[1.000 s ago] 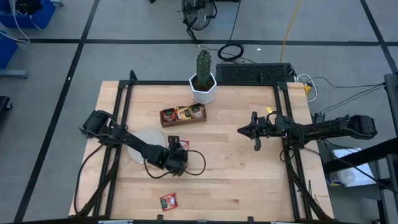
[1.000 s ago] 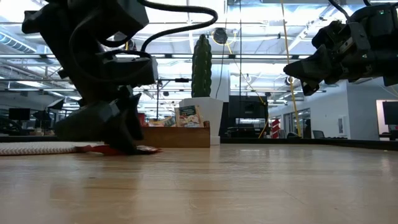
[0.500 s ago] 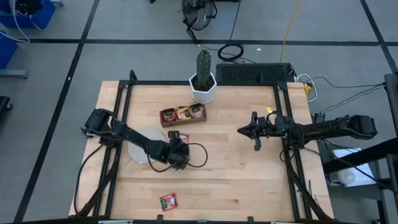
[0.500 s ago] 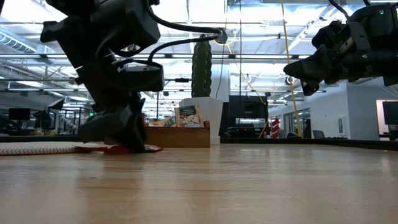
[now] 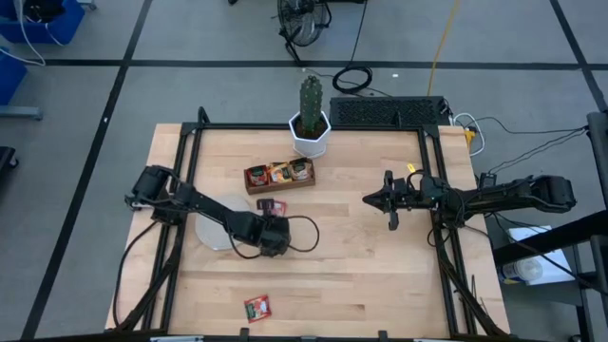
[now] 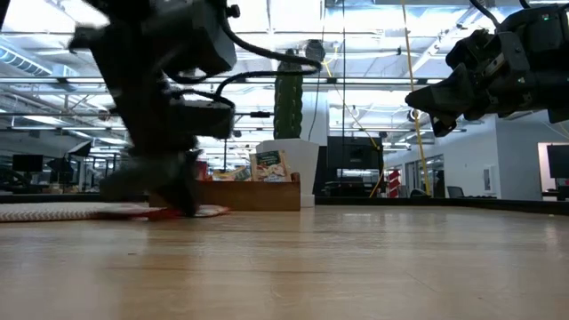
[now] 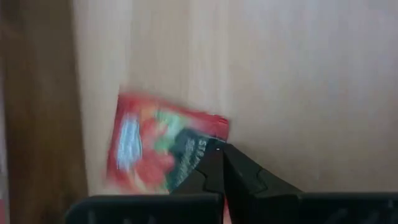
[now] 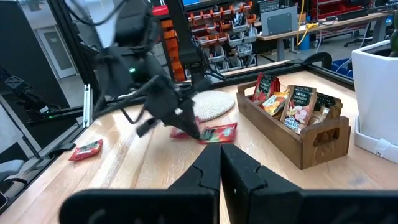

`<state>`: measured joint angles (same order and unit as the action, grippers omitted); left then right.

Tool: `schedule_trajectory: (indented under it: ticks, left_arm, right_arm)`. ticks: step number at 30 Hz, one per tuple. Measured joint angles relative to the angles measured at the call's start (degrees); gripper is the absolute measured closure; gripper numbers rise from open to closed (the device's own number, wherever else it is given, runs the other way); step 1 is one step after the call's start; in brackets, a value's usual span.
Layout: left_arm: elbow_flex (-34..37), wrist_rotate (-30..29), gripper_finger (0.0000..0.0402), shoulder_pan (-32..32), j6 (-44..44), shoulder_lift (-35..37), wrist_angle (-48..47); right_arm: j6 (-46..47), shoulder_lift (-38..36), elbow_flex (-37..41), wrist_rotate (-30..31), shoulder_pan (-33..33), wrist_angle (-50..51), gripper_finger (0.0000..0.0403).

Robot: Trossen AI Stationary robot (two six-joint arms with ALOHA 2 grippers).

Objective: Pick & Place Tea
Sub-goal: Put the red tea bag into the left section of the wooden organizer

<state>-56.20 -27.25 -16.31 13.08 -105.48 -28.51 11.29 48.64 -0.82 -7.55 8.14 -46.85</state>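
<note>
The left gripper [image 7: 219, 149], fingers pinched on a red-and-green square tea sachet [image 7: 163, 148], print partly readable; right gripper [image 5: 388, 200] closed at three o'clock.

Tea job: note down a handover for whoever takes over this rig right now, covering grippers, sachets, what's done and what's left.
Left gripper: shut at a corner of the red sachet, which lies on the table near the tray; unclear whether it is pinched.
Right gripper: shut, holding nothing, over the table's right half.
Done: several sachets stand in the tray.
Left: the red sachet, plus a loose sachet near the table's edge, far from the tray.
</note>
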Motion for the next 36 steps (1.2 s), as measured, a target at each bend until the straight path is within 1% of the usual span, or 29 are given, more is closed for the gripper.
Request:
schedule_trajectory:
  ticks: [2,8,11,12,13,14,16,17,19,20,22,25,27,30,33,36]
  left_arm:
    - [-3.2,-1.1,0.0399,-1.2,-0.3,-0.2,-5.1]
    - [-15.9,-5.3,0.0400,-3.6,-0.5,0.1,-16.1]
    - [-20.9,-6.5,0.0400,-4.6,-0.5,0.1,-20.7]
    - [-21.7,-6.0,0.0400,-4.8,0.5,0.1,-22.2]
    - [-22.2,-4.1,0.0399,-4.7,3.0,0.1,-23.8]
    - [-22.4,-0.7,0.0397,-4.2,6.4,0.1,-25.1]
    - [-22.0,8.9,0.0386,-3.0,13.7,0.1,-28.2]
    - [-21.8,14.0,0.0378,-2.4,15.9,0.1,-30.3]
    - [-20.8,20.8,0.0357,-2.2,17.6,0.1,-35.8]
    - [-20.1,23.0,0.0345,-2.6,16.2,0.1,-38.5]
    - [-18.9,25.1,0.0315,-4.1,12.2,0.1,-43.5]
    - [-17.5,24.0,0.0261,-5.9,11.4,0.1,-47.2]
    - [-16.3,23.4,0.0224,-6.0,11.1,0.1,-45.3]
    - [-14.8,22.4,0.0178,-5.6,10.8,0.1,-40.1]
    - [-13.9,21.4,0.0145,-5.0,9.7,0.1,-36.9]
    - [-13.1,21.4,0.0124,-4.7,5.7,0.1,-32.8]
  right_arm:
    - [0.0,0.0,0.0,0.0,0.0,0.0,0.0403]
    - [0.0,0.0,0.0,0.0,0.0,0.0,0.0403]
    - [0.0,0.0,0.0,0.0,0.0,0.0,0.0403]
    - [0.0,0.0,0.0,0.0,0.0,0.0,0.0403]
    - [0.0,0.0,0.0,0.0,0.0,0.0,0.0403]
    - [0.0,0.0,0.0,0.0,0.0,0.0,0.0403]
    - [0.0,0.0,0.0,0.0,0.0,0.0,0.0403]
    - [0.0,0.0,0.0,0.0,0.0,0.0,0.0403]
    - [0.0,0.0,0.0,0.0,0.0,0.0,0.0403]
    - [0.0,0.0,0.0,0.0,0.0,0.0,0.0403]
    - [0.0,0.0,0.0,0.0,0.0,0.0,0.0403]
    - [0.0,0.0,0.0,0.0,0.0,0.0,0.0403]
    - [0.0,0.0,0.0,0.0,0.0,0.0,0.0403]
    - [0.0,0.0,0.0,0.0,0.0,0.0,0.0403]
    - [0.0,0.0,0.0,0.0,0.0,0.0,0.0403]
    - [0.0,0.0,0.0,0.0,0.0,0.0,0.0403]
